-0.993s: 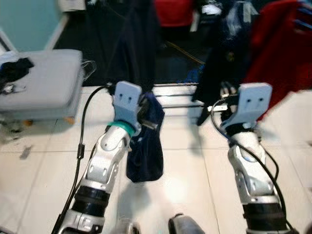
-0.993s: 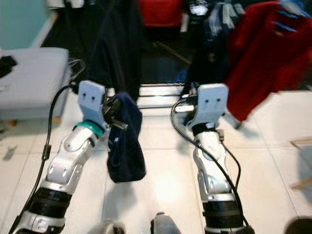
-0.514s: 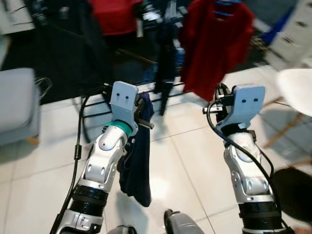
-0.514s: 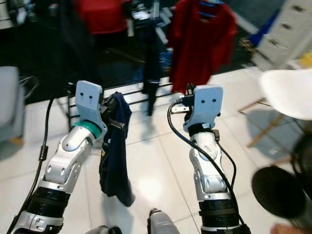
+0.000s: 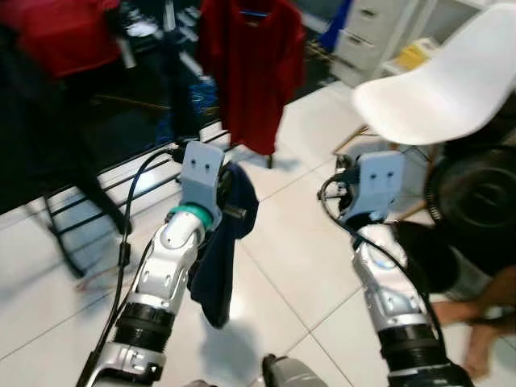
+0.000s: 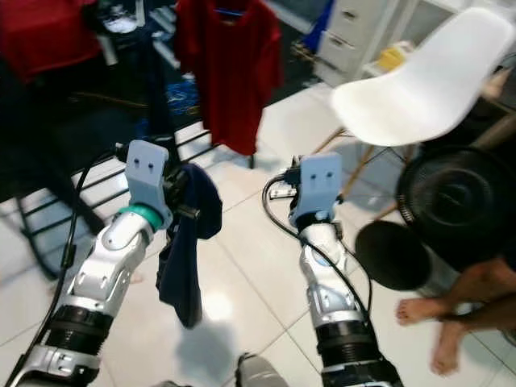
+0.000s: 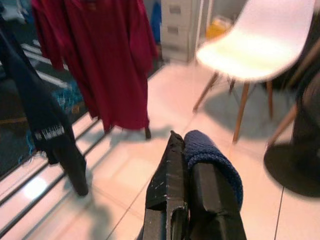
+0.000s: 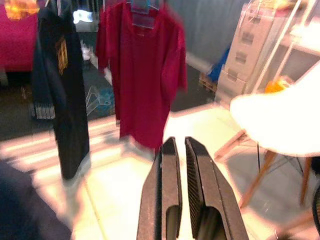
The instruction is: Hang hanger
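My left gripper (image 7: 181, 142) is raised in front of me and shut on a dark navy garment (image 5: 222, 260). The cloth drapes over the fingers (image 7: 172, 170) and hangs down beside the forearm. Whether a hanger is inside the cloth cannot be made out. My right gripper (image 8: 178, 144) is held up at the same height, shut, with nothing between its fingers. A red shirt (image 5: 251, 68) hangs on a blue hanger (image 8: 142, 6) from the clothes rack ahead, next to a black shirt (image 8: 60, 85).
The rack's low floor bars (image 5: 103, 174) run across the left. A white chair (image 5: 445, 81) with wooden legs stands at the right, and a black fan (image 5: 474, 201) is below it. A person's bare feet (image 5: 477, 324) rest on the tiles at the lower right. Grey drawers (image 5: 369, 34) stand behind.
The camera has swung to the right, bringing the chair, the fan and a person's feet into view. Both arms keep their raised pose, and the navy garment stays in the left gripper.
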{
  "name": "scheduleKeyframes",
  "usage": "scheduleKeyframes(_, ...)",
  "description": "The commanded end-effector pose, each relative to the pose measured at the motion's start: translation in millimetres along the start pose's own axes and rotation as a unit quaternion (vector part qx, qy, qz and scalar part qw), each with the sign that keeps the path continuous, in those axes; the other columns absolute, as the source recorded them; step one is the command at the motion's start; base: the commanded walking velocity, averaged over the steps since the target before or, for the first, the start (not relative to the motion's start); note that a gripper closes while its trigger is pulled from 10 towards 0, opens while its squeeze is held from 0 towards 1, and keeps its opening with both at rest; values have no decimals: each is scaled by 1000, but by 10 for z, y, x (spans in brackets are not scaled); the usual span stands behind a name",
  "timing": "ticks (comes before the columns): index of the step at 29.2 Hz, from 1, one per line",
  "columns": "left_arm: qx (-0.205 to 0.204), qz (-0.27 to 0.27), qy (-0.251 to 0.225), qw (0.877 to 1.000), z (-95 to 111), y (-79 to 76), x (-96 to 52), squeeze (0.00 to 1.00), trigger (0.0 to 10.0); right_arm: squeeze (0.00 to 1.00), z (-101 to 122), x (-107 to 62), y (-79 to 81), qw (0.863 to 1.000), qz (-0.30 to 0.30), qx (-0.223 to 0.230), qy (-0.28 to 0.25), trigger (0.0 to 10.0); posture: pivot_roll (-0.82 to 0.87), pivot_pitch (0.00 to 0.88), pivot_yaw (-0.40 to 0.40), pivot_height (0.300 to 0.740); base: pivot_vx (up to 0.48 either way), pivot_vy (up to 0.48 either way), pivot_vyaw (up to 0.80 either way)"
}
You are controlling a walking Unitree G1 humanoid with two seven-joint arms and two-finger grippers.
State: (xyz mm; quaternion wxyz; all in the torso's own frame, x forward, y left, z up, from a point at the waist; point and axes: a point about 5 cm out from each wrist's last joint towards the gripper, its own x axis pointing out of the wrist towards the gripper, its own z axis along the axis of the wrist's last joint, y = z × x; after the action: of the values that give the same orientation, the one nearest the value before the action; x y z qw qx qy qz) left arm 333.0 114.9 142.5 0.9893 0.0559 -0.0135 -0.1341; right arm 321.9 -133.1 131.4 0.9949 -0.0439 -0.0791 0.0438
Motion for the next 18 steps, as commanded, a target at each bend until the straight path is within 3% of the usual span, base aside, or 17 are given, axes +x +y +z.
scheduleKeyframes(1, 18, 8, 32, 999, -212, 16, -40, 0, 10000, 0, -250, -79, 10, 999, 6, -13, 43, 10000, -68, 0, 26, 740, 0, 0, -800)
scheduleKeyframes(4, 28, 16, 55, 998, -346, 53, -75, 0, 10000, 0, -383, -120, 13, 997, 9, -22, 68, 10000, -66, 0, 25, 740, 0, 0, -800)
scheduleKeyframes(7, 47, 37, 151, 987, -901, 173, -333, 0, 10000, 0, -831, -361, -28, 986, 16, -48, 158, 10000, -52, 0, 18, 740, 0, 0, -800)
scheduleKeyframes(11, 50, 40, 172, 983, -1020, 192, -409, 0, 10000, 0, -920, -427, -43, 983, 17, -54, 176, 10000, -51, 0, 17, 740, 0, 0, -800)
scheduleKeyframes(12, 50, 44, 218, 974, -1259, 205, -586, 0, 10000, 0, -1066, -566, -88, 976, 17, -63, 208, 10000, -52, 0, 15, 740, 0, 0, -800)
scheduleKeyframes(16, 49, 45, 247, 967, -1418, 197, -721, 0, 10000, 0, -1162, -669, -122, 972, 16, -70, 225, 10000, -52, 0, 15, 740, 0, 0, -800)
scheduleKeyframes(18, 52, 44, 245, 967, -1427, 192, -722, 0, 10000, 0, -1170, -669, -122, 972, 15, -70, 224, 10000, -52, 0, 15, 740, 0, 0, -800)
